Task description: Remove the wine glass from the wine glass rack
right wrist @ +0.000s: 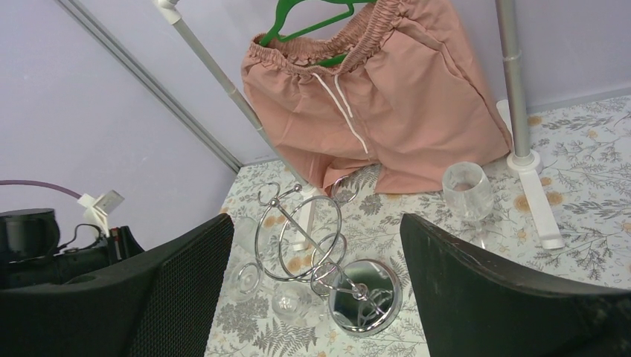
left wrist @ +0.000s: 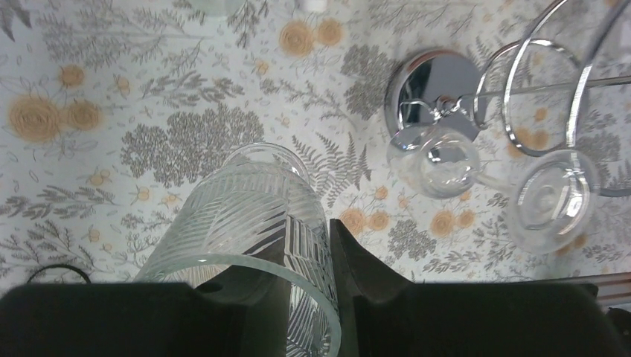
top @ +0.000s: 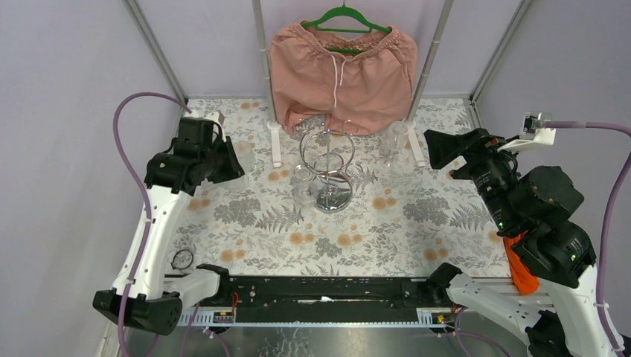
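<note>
The left gripper [left wrist: 316, 253] is pinching the wall of a patterned glass [left wrist: 253, 208], one finger inside the rim and one outside. It holds the glass out over the table [top: 417, 223], left of the wine glass rack [top: 332, 198]. It is not clear whether the glass's foot touches the table. On the near left side of the rack a wine glass [left wrist: 435, 160] hangs upside down, foot caught in a wire ring and bowl low beside the mirrored base. The right gripper [right wrist: 316, 223] is spread wide and holds nothing. It sits to the right of the rack, well apart from it, and is aimed at it. Another glass [right wrist: 467, 192] stands on the table further right, near a white post.

The left arm seems to be at the set-down stage with its glass, while the hanging glass is not yet taken. The next move probably calls for standing the held glass upright and letting go. After that, a gripper needs to close on the hanging glass's stem or bowl and slide its foot out through the ring's gap, without tipping the light rack.
</note>
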